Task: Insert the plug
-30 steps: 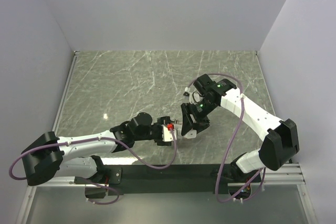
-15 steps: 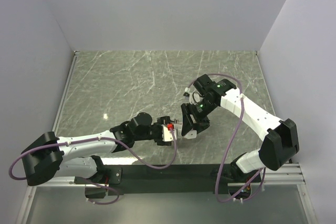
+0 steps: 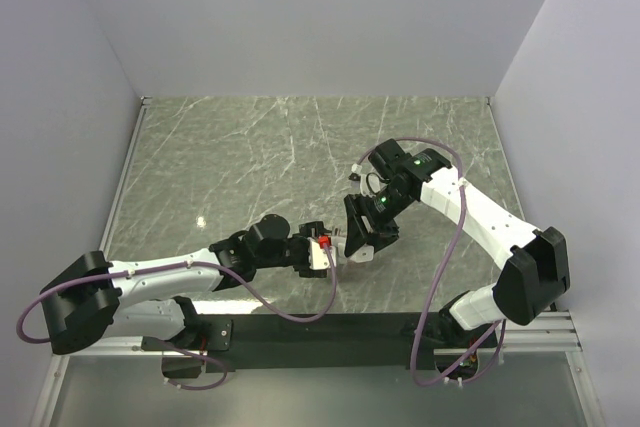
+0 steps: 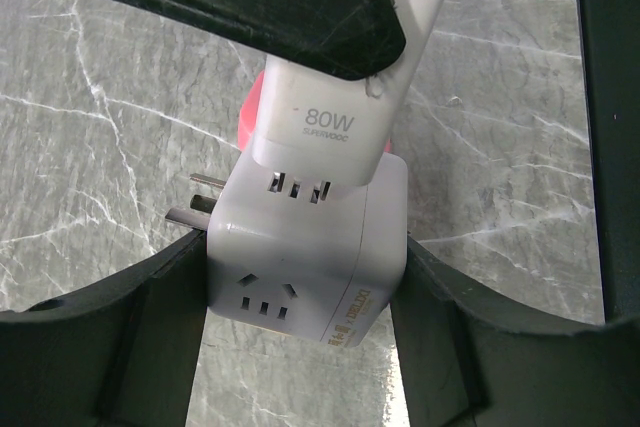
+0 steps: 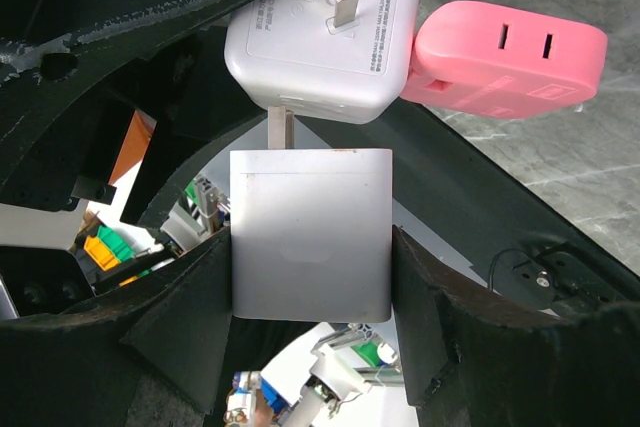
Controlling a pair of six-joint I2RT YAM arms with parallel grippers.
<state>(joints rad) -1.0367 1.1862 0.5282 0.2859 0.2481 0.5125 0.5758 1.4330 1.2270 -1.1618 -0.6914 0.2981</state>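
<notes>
My left gripper (image 3: 316, 251) is shut on a white cube socket adapter (image 4: 300, 257) with a pink part (image 4: 252, 112) behind it, and holds it above the marble table (image 3: 250, 157). My right gripper (image 3: 358, 243) is shut on a white 80W charger plug (image 5: 310, 232). The charger (image 4: 330, 97) meets the cube's (image 5: 320, 37) face. One metal prong (image 5: 282, 129) still shows in the small gap between them. The cube's own prongs stick out on another face. In the top view the two grippers meet at the near middle of the table.
The pink part (image 5: 510, 57) juts out beside the cube. Grey walls close in the table on the left, back and right. Purple cables loop off both arms. A small dark cable loop sits on the right wrist.
The right gripper with the charger has hardly moved against the cube. The left arm has not visibly moved.
</notes>
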